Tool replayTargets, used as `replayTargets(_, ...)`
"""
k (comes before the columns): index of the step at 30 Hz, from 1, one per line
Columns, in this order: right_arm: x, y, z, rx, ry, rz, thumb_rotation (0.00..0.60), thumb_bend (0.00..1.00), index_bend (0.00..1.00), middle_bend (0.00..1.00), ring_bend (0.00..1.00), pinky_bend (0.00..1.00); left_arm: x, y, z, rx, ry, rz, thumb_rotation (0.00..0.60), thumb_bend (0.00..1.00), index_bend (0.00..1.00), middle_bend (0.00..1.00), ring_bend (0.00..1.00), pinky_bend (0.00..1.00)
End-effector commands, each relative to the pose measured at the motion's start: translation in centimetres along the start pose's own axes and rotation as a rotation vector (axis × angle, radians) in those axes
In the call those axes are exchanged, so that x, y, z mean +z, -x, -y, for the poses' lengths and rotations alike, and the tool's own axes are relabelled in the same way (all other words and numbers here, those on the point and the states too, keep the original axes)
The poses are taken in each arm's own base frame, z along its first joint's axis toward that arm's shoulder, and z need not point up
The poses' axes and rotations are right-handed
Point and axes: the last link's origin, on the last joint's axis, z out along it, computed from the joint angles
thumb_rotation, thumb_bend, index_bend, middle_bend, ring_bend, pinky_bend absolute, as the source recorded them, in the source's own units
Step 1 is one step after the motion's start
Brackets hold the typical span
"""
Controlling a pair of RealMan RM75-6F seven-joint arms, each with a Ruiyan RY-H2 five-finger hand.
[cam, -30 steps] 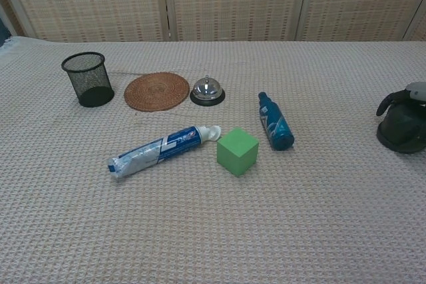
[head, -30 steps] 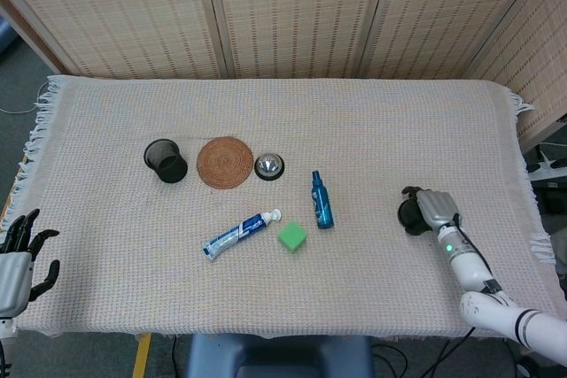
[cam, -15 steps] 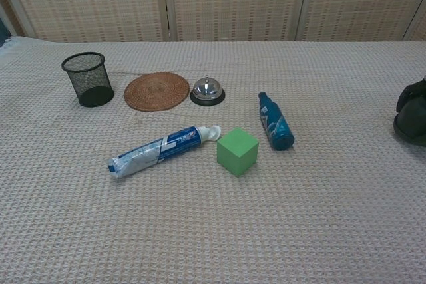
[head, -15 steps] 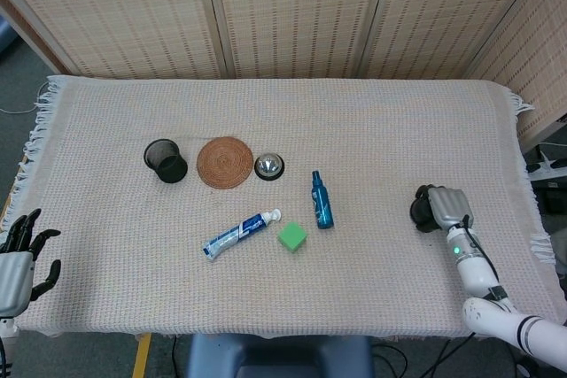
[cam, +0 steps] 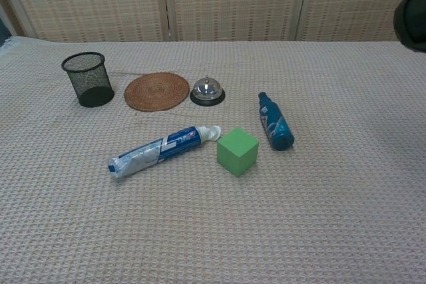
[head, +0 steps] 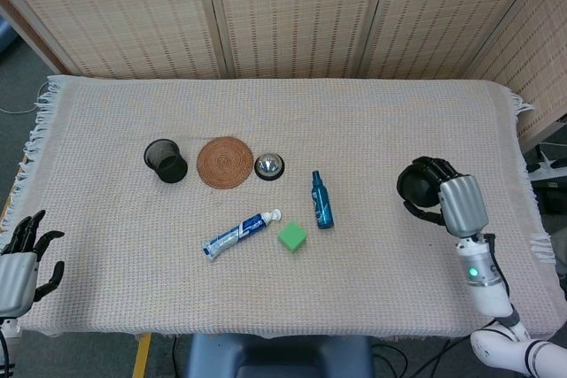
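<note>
My right hand (head: 459, 203) grips a dark round object (head: 418, 186) and holds it raised above the right part of the cloth-covered table (head: 354, 121). The chest view shows only a piece of that dark object (cam: 413, 10) at the top right corner. My left hand (head: 21, 257) hangs off the table's front left corner with its fingers apart, holding nothing. Nearest the right hand lies a blue bottle (head: 321, 200) on its side, also visible in the chest view (cam: 275, 122).
A green cube (cam: 237, 151) and a toothpaste tube (cam: 162, 150) lie mid-table. Behind them stand a black mesh cup (cam: 88, 79), a woven coaster (cam: 157, 91) and a silver bell (cam: 207, 90). Slatted screens (head: 292, 6) close off the back.
The right hand has lifted the dark round object off the table, after sliding it a little to the right. The left hand has barely moved.
</note>
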Motion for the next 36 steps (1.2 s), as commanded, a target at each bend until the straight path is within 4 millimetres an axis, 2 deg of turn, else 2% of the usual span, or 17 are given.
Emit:
replayTargets(1,-2.8,0.7,-2.1,-0.124,0.004,0.203,0.6,0.25,0.57,0.49,0.6,0.75,0.0,0.1,0.0,0.002,0.0,0.004,0.6,0.42,0.29,0.0,0.0,0.38)
replayTargets(3,-3.1,1.0,-3.1,-0.191,0.094,0.348,0.6,0.25,0.58,0.49,0.6,0.75,0.0,0.1,0.0,0.002,0.0,0.006,0.6,0.42,0.29,0.0,0.0,0.38)
replayTargets(6,-3.0,1.0,-4.2,-0.28,0.22,0.463,0.6,0.25,0.58,0.49,0.6,0.75,0.0,0.1,0.0,0.004,-0.001,0.005,0.6,0.42,0.29,0.0,0.0,0.38)
replayTargets(12,-1.9,1.4,-5.9,-0.424,0.429,0.536,0.6,0.25,0.59,0.5,0.6,0.76,-0.1,0.1,0.1,0.004,-0.003,0.008,0.6,0.42,0.3,0.0,0.0,0.38)
replayTargets(15,-1.1,1.9,-5.9,-0.411,0.46,0.537,0.6,0.25,0.59,0.5,0.6,0.76,-0.1,0.1,0.1,0.003,-0.004,0.008,0.6,0.42,0.31,0.0,0.0,0.38)
replayTargets(19,-0.3,2.0,-4.3,-0.304,0.372,0.441,0.6,0.25,0.58,0.5,0.6,0.76,0.0,0.1,0.1,0.003,-0.006,0.009,0.6,0.42,0.31,0.0,0.0,0.38)
replayTargets(24,-0.4,1.2,-0.8,-0.054,0.066,0.202,0.6,0.25,0.56,0.5,0.6,0.74,0.0,0.2,0.0,0.004,-0.005,0.018,0.6,0.42,0.31,0.0,0.0,0.38)
replayTargets(26,-0.8,1.0,0.0,0.022,-0.053,0.124,0.6,0.25,0.56,0.5,0.59,0.74,0.1,0.2,0.0,0.004,-0.004,0.019,0.6,0.42,0.31,0.0,0.0,0.38)
replayTargets(30,-1.3,1.1,0.1,0.131,-0.201,0.062,0.6,0.25,0.56,0.5,0.59,0.74,0.0,0.2,0.0,0.002,-0.004,0.014,0.6,0.42,0.31,0.0,0.0,0.38)
replayTargets(36,-0.9,1.5,-1.3,0.128,-0.176,0.058,0.6,0.25,0.56,0.5,0.59,0.74,0.1,0.2,0.0,0.001,-0.004,0.016,0.6,0.42,0.31,0.0,0.0,0.38)
